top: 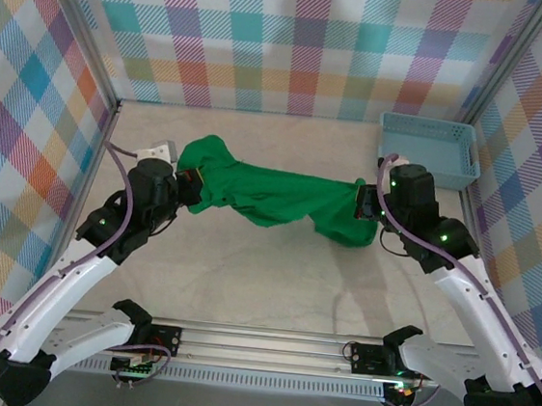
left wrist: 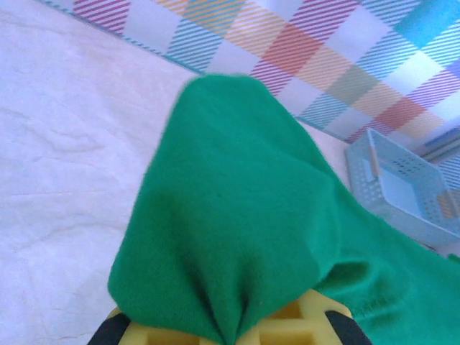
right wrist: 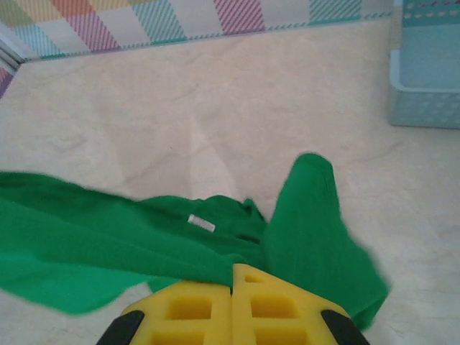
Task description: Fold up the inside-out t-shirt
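Top external view: green t-shirt (top: 271, 198) hung stretched between both pincers over the middle of the surface (top: 271, 290).
Left pincer (top: 193, 187) was clenched on the shirt's left end and right pincer (top: 363, 201) on its right end, apparently to draw the bunched cloth out flat for folding. Its middle sagged, and the light blue basket (top: 430, 147) stood apart at far right.
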### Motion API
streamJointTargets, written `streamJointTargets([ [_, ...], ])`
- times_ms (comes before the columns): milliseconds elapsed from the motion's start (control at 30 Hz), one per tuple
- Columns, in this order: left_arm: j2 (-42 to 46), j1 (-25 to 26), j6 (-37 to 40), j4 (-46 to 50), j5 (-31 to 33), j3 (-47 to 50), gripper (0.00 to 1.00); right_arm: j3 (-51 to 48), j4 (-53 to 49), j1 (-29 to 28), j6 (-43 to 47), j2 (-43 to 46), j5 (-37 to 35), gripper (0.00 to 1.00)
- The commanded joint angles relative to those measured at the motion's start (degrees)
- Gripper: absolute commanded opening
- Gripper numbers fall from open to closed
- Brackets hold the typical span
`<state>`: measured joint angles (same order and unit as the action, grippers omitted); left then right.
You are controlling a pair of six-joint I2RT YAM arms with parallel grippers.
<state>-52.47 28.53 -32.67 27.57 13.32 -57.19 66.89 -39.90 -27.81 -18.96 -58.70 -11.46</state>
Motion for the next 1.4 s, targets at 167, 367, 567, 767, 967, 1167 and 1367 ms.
streamJointTargets([
  [167,-17.28,-3.93,3.06,15.23,2.09,-4.32,0.0,-3.49,-2.38,1.16,0.07,-11.43,-6.61,0.0],
  [367,-22.1,-3.92,4.99,14.36,-3.28,-7.29,0.0,1.06,-3.73,3.24,-0.23,-20.63,-7.17,0.03],
  [567,-23.59,-3.92,4.98,9.49,-13.66,-5.84,0.04,-1.14,-2.03,1.4,0.46,-18.69,-5.56,0.46],
  [767,-24.91,-3.89,3.88,5.21,-17.67,-5.53,0.05,-7.94,5.29,-3.08,-0.66,-13.38,1.26,0.63],
  [967,-30.53,3.74,2.99,3.27,-17.89,-15.5,0.03,-11.41,9.51,-3.79,-6.69,-11.48,2.85,0.69],
  [1167,-39.41,15.09,4.47,1.55,-18.79,-24.51,0.05,-11.62,3.12,-1.25,-10.92,-2.76,-10.64,0.75],
  [1367,-37.97,19.36,5.64,-1.93,-21.02,-17.18,0.41,-14.39,4.17,0.39,-7.84,2.9,-7.28,0.78],
])
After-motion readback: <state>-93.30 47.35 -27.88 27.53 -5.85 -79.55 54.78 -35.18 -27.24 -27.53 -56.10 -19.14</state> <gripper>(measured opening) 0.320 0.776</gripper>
